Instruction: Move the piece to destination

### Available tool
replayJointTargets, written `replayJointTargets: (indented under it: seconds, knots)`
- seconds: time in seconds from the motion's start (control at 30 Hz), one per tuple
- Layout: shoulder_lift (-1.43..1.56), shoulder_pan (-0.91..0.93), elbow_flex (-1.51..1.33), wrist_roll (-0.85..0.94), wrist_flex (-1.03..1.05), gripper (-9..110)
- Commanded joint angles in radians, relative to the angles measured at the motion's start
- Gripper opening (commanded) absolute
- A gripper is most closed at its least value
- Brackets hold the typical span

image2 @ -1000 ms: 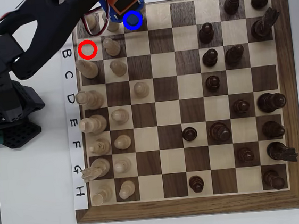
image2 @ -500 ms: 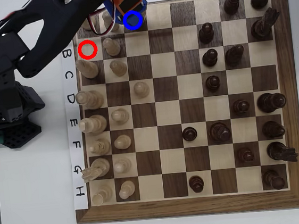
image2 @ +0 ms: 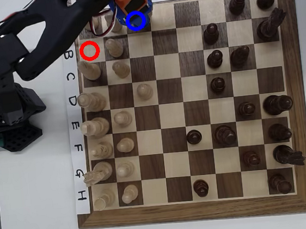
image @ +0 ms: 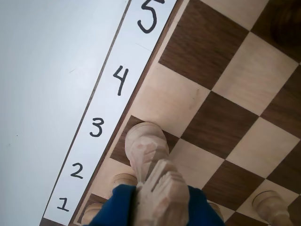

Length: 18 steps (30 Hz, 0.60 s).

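Note:
In the wrist view the piece [image: 153, 174], a pale cream carved knight, stands between my blue fingers [image: 115, 209]. My gripper [image: 157, 209] is shut on its head. Its round base is over the dark edge square [image: 121, 148] beside the label 3; I cannot tell whether it touches the board. In the overhead view the gripper [image2: 129, 5] covers the knight at the board's top edge, right at the destination [image2: 136, 20], the blue-ringed dark square.
A red ring [image2: 89, 50] marks a light square lower left of the blue one. Pale pawns [image2: 115, 47] stand close beside it, and one pawn [image: 270, 205] shows at the wrist view's lower right. Dark pieces [image2: 211, 33] fill the board's right side. The numbered paper strip [image: 96, 127] borders the board.
The gripper head has shifted slightly to the right over the blue ring, and the black arm has swung a little with it. No other piece moved.

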<state>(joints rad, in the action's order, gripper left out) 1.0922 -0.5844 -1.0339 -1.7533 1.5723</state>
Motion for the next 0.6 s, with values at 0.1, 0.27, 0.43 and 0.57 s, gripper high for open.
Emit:
replayJointTargets:
  seconds: [0.1, 0.27, 0.43, 0.57]
  knots:
    - [0.204, 0.044, -0.13, -0.58, -0.086, 0]
    - [0.281, 0.043, -0.224, -0.583, -0.094, 0]
    - [0.35, 0.021, -0.299, -0.584, -0.11, 0]
    - [0.377, -0.005, -0.327, -0.592, -0.118, 0]
